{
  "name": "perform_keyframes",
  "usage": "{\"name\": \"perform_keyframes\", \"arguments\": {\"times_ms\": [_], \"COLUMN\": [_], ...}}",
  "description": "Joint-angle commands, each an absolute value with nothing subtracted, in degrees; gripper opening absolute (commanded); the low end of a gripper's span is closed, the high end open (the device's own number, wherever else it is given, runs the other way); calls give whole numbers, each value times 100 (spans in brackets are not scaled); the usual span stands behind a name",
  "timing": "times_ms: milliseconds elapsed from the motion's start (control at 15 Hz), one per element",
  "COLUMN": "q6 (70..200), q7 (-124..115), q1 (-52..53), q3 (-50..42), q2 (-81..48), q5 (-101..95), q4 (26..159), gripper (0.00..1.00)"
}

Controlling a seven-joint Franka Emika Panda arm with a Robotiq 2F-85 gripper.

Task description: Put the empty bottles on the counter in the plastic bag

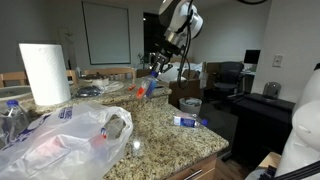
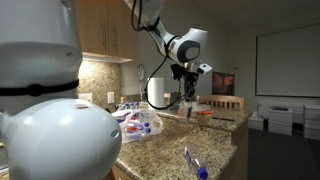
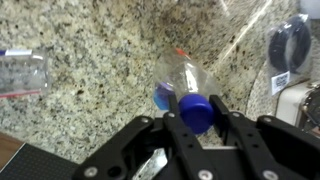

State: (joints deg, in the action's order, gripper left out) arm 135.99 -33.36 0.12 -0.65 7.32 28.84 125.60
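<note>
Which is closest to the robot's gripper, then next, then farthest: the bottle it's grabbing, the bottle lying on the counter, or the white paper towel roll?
In an exterior view:
1. Clear plastic bottle with blue cap: clamped in the gripper.
2. Clear blue-labelled bottle: lying on the granite counter, picture right.
3. White paper towel roll: standing far left.
</note>
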Motion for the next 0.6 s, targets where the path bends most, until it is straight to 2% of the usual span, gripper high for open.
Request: {"name": "perform_keyframes", "arguments": {"times_ms": [0,333,533], "q6": [13998,13558,12530], "q7": [-2563,-1059,-745], "q1": [642,1919,1305], "q3": [-361,-1117,-473], "q2": [1304,678,24], "q5": [4476,6886,7633], "q4": [13414,13152,13004], "gripper": [10,10,10]}}
